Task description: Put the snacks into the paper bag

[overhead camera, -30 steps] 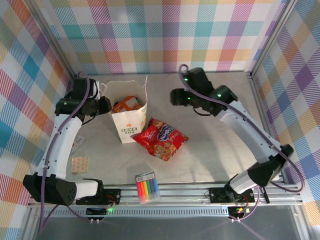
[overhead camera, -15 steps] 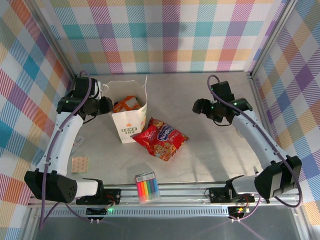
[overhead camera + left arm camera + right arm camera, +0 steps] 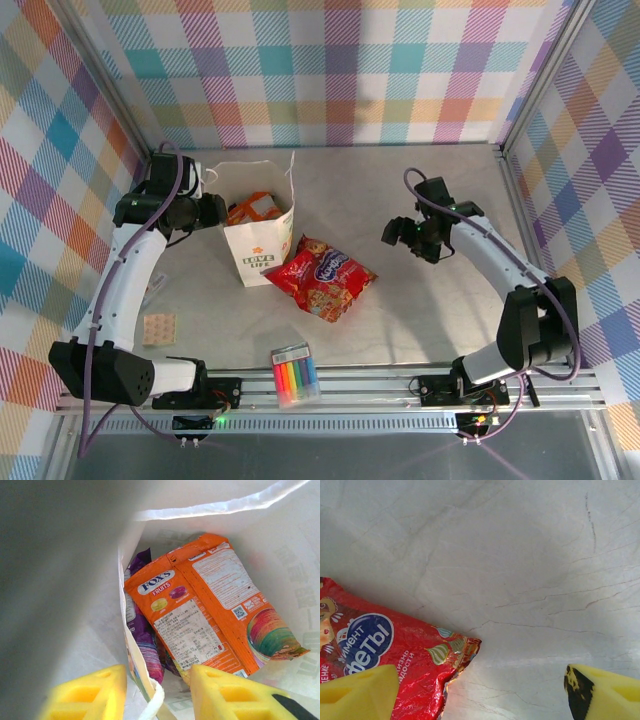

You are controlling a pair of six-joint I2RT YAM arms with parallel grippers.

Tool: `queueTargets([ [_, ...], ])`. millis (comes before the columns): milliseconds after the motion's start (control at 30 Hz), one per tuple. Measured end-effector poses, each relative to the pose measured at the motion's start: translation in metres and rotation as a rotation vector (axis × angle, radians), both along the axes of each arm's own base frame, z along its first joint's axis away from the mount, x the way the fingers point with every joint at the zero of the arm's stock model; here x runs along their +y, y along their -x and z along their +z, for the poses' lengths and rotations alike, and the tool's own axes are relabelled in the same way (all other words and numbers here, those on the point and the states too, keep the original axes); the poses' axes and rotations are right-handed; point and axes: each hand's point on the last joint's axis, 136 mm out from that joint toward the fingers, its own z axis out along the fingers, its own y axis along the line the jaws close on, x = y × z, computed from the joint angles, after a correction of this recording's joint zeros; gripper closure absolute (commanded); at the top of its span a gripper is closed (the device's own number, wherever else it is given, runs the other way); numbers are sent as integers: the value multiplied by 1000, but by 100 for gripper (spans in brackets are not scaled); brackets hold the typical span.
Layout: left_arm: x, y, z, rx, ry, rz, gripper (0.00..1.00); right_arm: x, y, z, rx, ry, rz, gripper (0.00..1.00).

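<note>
Top view: paper bag [image 3: 258, 240] stands upright at 10 o'clock of table [image 3: 440, 310] centre; orange packet [image 3: 252, 210] inside its open mouth; red packet [image 3: 320, 277] lies flat on the table at 4 o'clock of the bag, touching its base; marker pack [image 3: 294, 375] at 6 o'clock of the red packet, by the near edge. Left gripper [image 3: 212, 211] at 9 o'clock side of the bag rim; left wrist view: fingers [image 3: 85, 695] apart, bag wall and handle between them, not pinched; purple packet [image 3: 146, 642] behind the orange one. Right gripper [image 3: 392, 233] at 2 o'clock of the red packet, apart from it; right wrist view: fingers [image 3: 357, 692] wide apart, holding nothing, packet corner just beside one.
</note>
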Motion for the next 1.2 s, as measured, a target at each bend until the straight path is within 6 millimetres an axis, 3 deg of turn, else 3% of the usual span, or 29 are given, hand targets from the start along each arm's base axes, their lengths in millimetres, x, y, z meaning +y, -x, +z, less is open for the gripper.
queueTargets([
  [367,1,-1,-2,6,-1,9,58,6,0,-19,40,-22,17,12],
  [567,1,-1,-2,7,-3,10,58,19,3,-34,74,-84,54,8],
  [767,1,-3,-6,19,-4,10,58,36,4,-35,59,-118,140,8],
  [967,1,-3,-6,20,-4,10,57,63,6,-33,28,-108,287,11],
  [1200,1,-3,-7,21,-5,10,57,109,3,-38,-22,-54,507,14],
])
